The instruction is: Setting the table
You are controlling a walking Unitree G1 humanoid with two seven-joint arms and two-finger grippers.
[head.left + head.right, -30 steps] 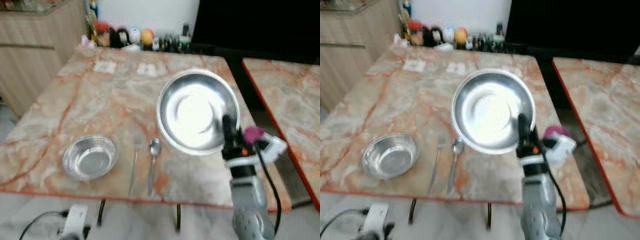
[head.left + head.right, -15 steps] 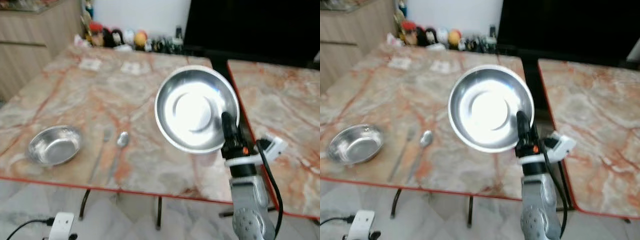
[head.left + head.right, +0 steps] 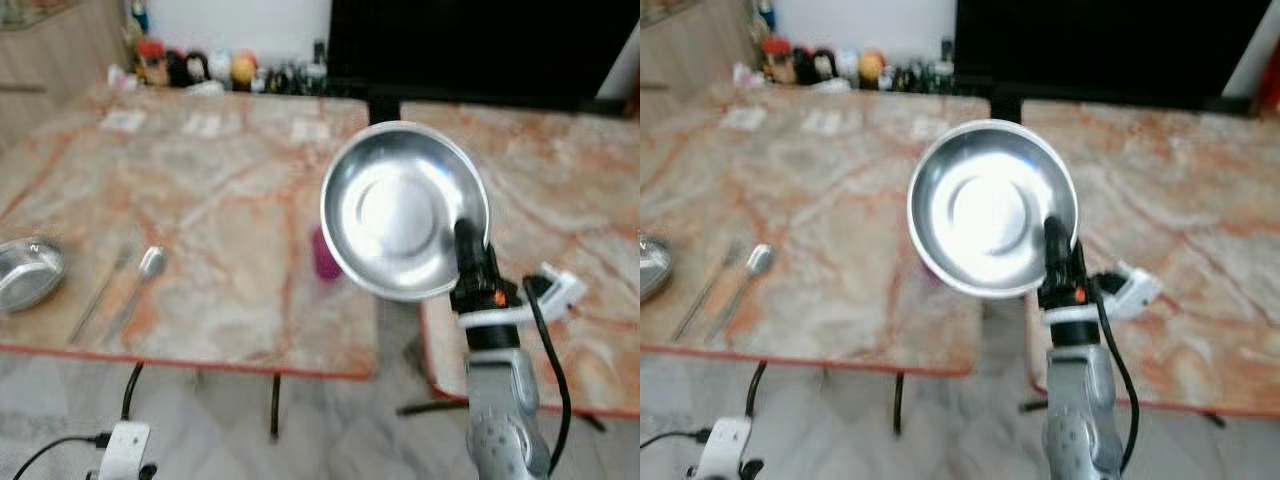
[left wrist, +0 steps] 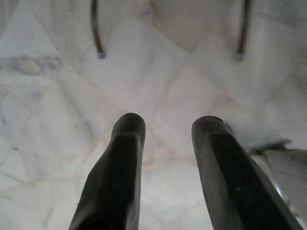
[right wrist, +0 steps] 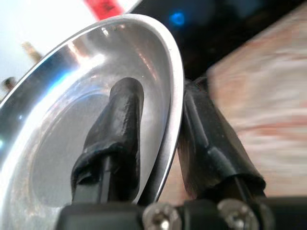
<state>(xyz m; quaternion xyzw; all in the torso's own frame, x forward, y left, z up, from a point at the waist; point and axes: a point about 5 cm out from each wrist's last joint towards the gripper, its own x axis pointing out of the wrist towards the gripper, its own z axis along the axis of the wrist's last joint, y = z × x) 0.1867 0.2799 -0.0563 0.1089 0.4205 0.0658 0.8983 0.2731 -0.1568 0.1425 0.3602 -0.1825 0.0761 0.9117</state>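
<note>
right gripper (image 5: 158, 120) – clamps round steel plate (image 3: 400, 205) rim | likely marble table (image 3: 220, 190)

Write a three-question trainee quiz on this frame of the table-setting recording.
1. True or false: the right gripper pinches the rim of the large round steel plate.
2. What lies beside the steel fork on the marble table? A) knife B) steel spoon C) cup
3. The left gripper points at the pale tiled ____.

Key: 1 true; 2 B; 3 floor.
</note>
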